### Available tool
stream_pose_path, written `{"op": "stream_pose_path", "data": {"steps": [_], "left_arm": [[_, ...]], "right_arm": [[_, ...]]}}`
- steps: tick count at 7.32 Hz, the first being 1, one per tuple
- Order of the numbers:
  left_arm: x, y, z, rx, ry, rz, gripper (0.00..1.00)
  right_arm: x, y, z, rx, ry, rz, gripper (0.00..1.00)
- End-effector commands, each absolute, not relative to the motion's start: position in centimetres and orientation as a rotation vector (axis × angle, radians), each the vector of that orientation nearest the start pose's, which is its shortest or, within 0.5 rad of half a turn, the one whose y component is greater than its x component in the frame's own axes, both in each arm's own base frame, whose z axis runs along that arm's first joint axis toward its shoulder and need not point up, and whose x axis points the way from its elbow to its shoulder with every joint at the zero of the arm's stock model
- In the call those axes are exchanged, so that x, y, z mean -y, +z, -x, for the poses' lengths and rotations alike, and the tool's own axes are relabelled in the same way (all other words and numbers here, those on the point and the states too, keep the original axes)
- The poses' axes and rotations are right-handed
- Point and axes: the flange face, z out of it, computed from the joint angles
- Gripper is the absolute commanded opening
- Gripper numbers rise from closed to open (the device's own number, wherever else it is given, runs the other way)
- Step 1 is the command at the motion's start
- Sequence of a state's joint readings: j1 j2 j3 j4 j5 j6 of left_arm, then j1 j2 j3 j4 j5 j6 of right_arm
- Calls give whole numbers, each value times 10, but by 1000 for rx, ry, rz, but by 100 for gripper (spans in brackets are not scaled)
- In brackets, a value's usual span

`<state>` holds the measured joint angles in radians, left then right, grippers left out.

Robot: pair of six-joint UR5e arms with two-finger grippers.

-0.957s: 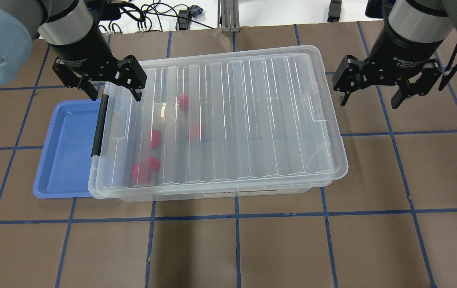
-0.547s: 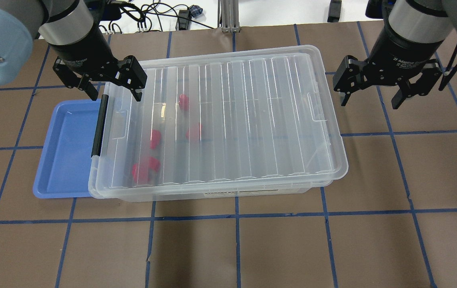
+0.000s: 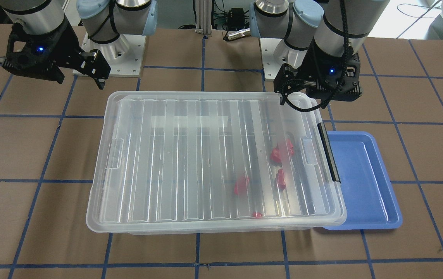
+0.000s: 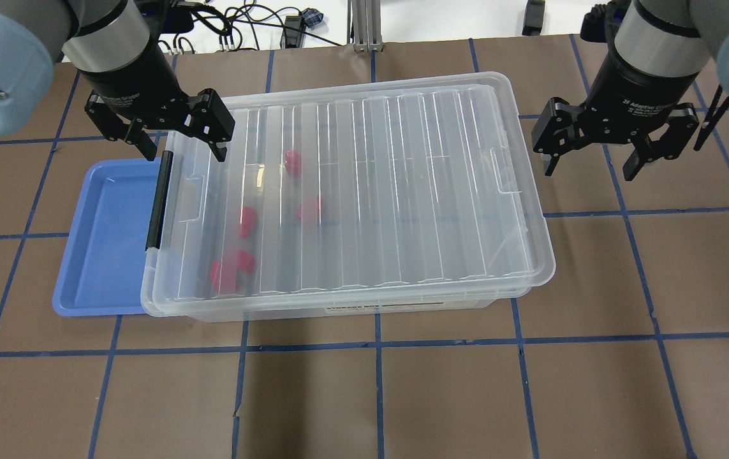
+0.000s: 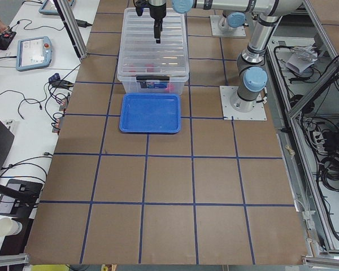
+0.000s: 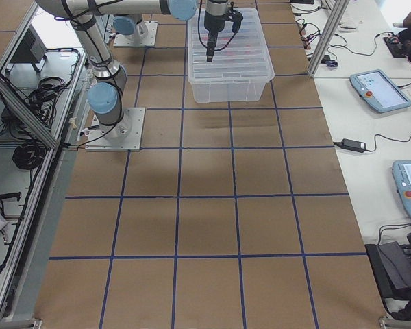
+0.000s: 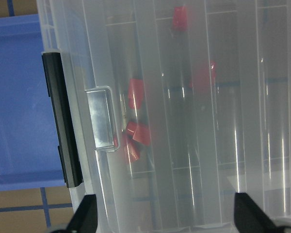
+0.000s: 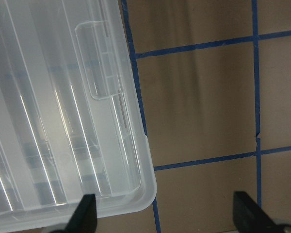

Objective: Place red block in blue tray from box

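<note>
The box is a clear bin with its ribbed lid on and a black latch bar on its left end. Several red blocks lie inside near that end, blurred through the lid; they also show in the left wrist view and the front view. The blue tray lies empty against the latch end, partly under the box rim. My left gripper is open above the box's latch end, about midway between its near and far sides. My right gripper is open over the table, beyond the box's right end.
The table is brown paper with a blue tape grid. Cables and a metal post lie beyond its far edge. The box lid's near right corner shows in the right wrist view.
My right gripper has shifted slightly and stays open. The left gripper, box, tray and red blocks have not moved.
</note>
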<state>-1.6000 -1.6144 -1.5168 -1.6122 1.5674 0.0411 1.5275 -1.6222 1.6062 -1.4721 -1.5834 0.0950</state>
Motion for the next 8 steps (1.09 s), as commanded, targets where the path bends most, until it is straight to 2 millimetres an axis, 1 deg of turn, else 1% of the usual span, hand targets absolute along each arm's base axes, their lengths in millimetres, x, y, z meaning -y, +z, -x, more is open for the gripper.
{"op": "stream_pose_path", "data": {"steps": [1, 2, 3, 5, 6, 7, 8], "left_arm": [[505, 486, 149, -3144, 55, -108, 100], [504, 488, 149, -3144, 51, -106, 100], [504, 487, 149, -3144, 53, -111, 100], [505, 487, 148, -3141, 53, -106, 100], [507, 485, 148, -3143, 60, -104, 100], [504, 490, 149, -3136, 46, -113, 100], [504, 488, 149, -3142, 53, -120, 100]], "right_arm": [[484, 464, -110, -3143, 152, -216, 100], [498, 452, -110, -3140, 157, -212, 100], [516, 439, -109, -3142, 90, -212, 100], [545, 411, -106, -3142, 82, -214, 100], [551, 403, -107, -3133, 51, -217, 100], [556, 391, -106, -3135, 84, -207, 100], [558, 381, -106, -3130, 122, -219, 100]]}}
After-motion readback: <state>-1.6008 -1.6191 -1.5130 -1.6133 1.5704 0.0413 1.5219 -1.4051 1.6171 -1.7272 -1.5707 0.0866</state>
